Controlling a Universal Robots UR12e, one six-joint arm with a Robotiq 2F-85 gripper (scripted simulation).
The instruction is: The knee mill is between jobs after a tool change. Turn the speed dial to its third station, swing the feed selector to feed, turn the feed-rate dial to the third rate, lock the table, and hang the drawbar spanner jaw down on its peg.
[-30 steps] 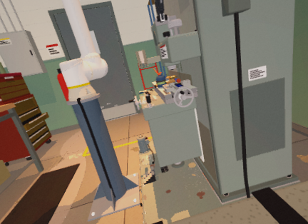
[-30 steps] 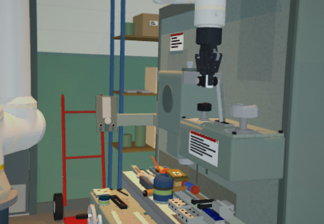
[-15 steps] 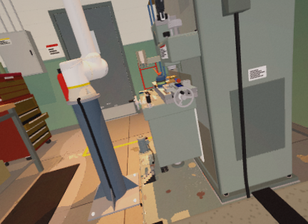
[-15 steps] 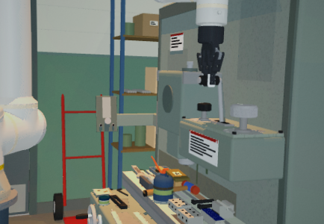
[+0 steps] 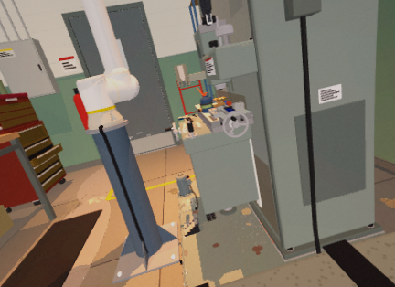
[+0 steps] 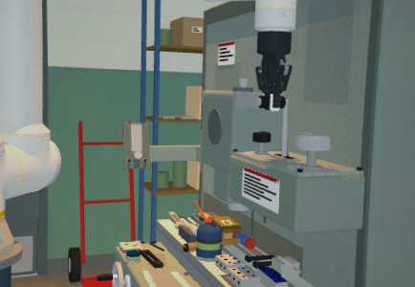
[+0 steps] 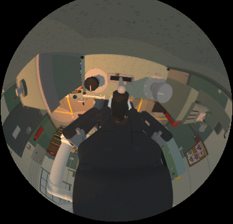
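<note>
The feed selector's knob (image 6: 280, 102) is partly hidden between my fingers. Its thin lever rises from a slot (image 6: 286, 156) on top of the mill head. My gripper (image 6: 272, 101) comes straight down and is closed on that knob. In the wrist camera the knob (image 7: 121, 89) shows just past my fingertips, with the slot (image 7: 120, 78) beyond it. The small black dial (image 6: 261, 137) stands left of the lever. The larger grey dial (image 6: 311, 143) stands to its right. On the mill table below lie a blue oil can (image 6: 209, 239) and several tools. I cannot make out the spanner or its peg.
A cardboard box (image 6: 187, 31) sits on the blue shelf rack (image 6: 152, 109) behind the mill. A control pendant (image 6: 136, 144) juts out left on an arm. A red hand truck (image 6: 103, 200) stands by the wall. The mill column (image 5: 320, 114) fills the right side.
</note>
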